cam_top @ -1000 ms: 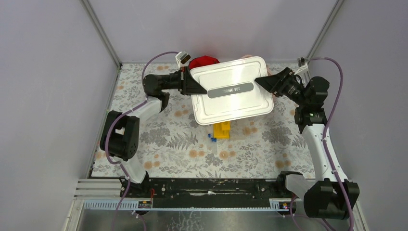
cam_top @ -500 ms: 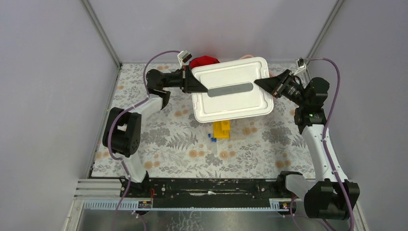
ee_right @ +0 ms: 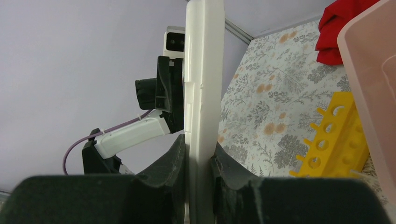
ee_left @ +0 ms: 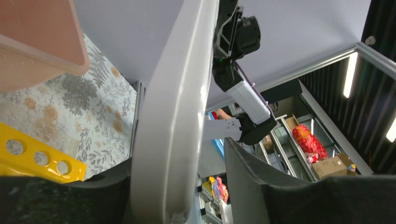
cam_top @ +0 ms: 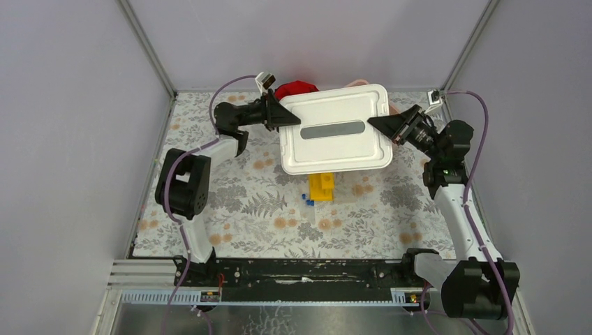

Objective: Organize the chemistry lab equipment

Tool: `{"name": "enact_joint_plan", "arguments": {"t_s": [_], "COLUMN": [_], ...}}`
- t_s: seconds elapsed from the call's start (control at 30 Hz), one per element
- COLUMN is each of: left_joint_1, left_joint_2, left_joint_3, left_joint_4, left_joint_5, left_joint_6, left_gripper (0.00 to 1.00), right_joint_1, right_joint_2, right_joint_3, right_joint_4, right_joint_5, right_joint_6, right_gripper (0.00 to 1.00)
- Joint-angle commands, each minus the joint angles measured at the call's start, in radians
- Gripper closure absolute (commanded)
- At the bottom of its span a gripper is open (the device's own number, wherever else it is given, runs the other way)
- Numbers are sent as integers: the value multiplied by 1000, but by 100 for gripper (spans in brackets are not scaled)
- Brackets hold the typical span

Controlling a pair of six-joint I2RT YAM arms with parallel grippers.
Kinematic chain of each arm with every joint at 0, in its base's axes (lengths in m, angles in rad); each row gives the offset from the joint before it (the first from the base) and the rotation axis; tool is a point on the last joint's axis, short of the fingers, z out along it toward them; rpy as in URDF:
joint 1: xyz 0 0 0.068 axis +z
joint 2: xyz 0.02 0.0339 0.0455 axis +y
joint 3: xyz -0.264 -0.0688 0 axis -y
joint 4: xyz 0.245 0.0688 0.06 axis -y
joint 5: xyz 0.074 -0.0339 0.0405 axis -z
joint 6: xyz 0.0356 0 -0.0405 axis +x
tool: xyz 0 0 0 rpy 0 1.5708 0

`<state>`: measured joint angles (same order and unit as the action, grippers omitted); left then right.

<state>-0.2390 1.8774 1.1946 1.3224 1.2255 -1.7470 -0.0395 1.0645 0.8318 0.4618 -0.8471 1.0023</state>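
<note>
Right end effector (ee_right: 200, 149) clamps the white lid (cam_top: 335, 148) at its right edge. Left end effector (ee_left: 184, 161) straddles the left edge, jaws parted, one finger clear.

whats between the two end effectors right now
The white lid, spanning from the left end effector to the right end effector; the top view shows it.
</note>
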Motion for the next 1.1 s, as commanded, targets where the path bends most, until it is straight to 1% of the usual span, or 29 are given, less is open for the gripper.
{"name": "enact_joint_plan", "arguments": {"t_s": [0.0,0.2,0.5,0.73,0.93,1.07], "left_joint_1": [30,67,93,93,93,89], "left_joint_2": [-26,-63,-96,-99,-89,-78], "left_joint_3": [1,-41,-74,-58,-66,-59], "left_joint_4": [108,-49,-230,-323,-348,-362], "left_joint_5": [-87,-156,-306,-405,-495,-530], "left_joint_6": [-13,131,324,432,480,509], "left_gripper": [43,38,36,36,36,36], "right_joint_1": [9,9,15,35,74,97], "right_joint_2": [6,21,-4,2,45,95], "right_joint_3": [-27,-68,-85,-117,-133,-143], "right_joint_4": [119,264,302,356,438,511], "right_joint_5": [22,78,223,370,497,602], "right_joint_6": [43,155,191,205,214,221], "right_gripper": [100,100,100,100,100,100]}}
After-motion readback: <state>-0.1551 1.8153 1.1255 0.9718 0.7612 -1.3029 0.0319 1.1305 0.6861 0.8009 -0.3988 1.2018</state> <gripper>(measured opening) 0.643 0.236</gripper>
